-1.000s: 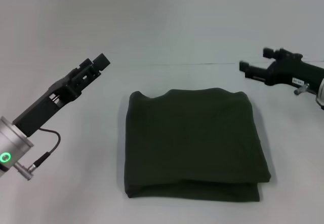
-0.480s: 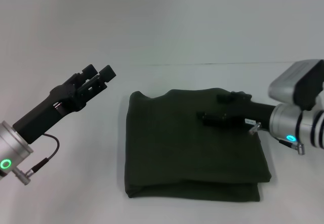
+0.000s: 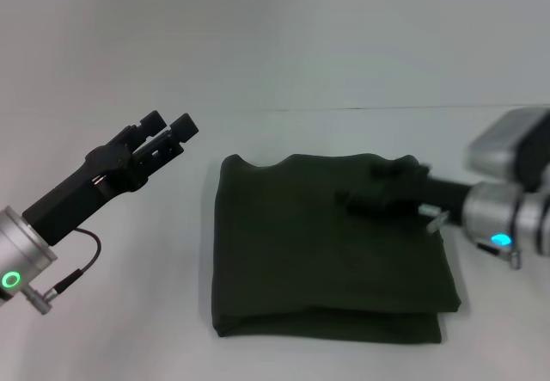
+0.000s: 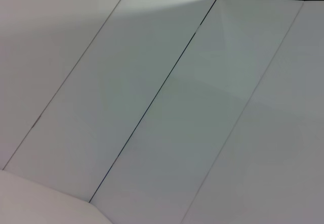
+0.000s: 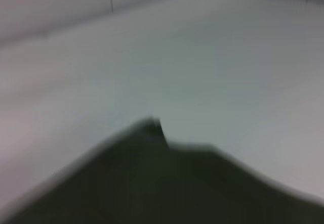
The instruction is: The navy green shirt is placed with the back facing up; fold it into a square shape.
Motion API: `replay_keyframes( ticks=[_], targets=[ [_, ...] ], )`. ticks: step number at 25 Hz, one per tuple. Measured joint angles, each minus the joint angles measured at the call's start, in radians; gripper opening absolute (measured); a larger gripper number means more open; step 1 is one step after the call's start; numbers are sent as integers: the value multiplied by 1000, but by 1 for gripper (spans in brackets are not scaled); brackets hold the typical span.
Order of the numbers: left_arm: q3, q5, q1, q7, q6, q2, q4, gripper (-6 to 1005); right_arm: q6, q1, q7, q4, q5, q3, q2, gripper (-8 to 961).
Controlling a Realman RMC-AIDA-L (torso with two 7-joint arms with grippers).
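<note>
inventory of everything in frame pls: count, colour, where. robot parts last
navy green shirt: 1, dark olive green, folded into a rough square, lying at the middle of the table; a corner of it also shows in the right wrist view.
table: 1, white, under the shirt and both arms; thin dark seam lines cross the white backdrop in the left wrist view.
left gripper: 1, black on a silver arm with a green light, raised over bare table to the left of the shirt, open.
right gripper: 1, black on a silver arm with a blue light, reaching in from the right over the shirt's far right part, blurred.
</note>
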State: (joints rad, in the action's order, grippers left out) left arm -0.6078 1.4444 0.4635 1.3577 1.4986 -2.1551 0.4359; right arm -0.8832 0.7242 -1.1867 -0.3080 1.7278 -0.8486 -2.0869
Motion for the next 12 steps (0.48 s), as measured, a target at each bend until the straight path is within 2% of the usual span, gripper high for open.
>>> replay_keyframes(
  ticks=[3, 4, 5, 6, 9, 12],
  targets=[
    [-3, 11, 0, -27, 4, 1, 19, 889, -204, -86, 1, -102, -93, 70, 5, 886],
    [-3, 24, -1, -49, 10, 1, 30, 890, -347, -144, 5, -158, -154, 126, 12, 886],
    [-2, 44, -3, -77, 17, 2, 43, 890, -347, -144, 5, -158, -154, 126, 12, 886],
    [-2, 64, -5, -101, 23, 2, 57, 890, -416, -174, 7, -181, -180, 153, 18, 886],
    [-3, 156, -6, -159, 38, 11, 106, 891, -590, -240, 10, -212, -215, 194, 51, 886],
    [-3, 267, 11, -184, 83, 29, 130, 891, -719, -266, 6, -216, -170, 186, 97, 886]
  ],
)
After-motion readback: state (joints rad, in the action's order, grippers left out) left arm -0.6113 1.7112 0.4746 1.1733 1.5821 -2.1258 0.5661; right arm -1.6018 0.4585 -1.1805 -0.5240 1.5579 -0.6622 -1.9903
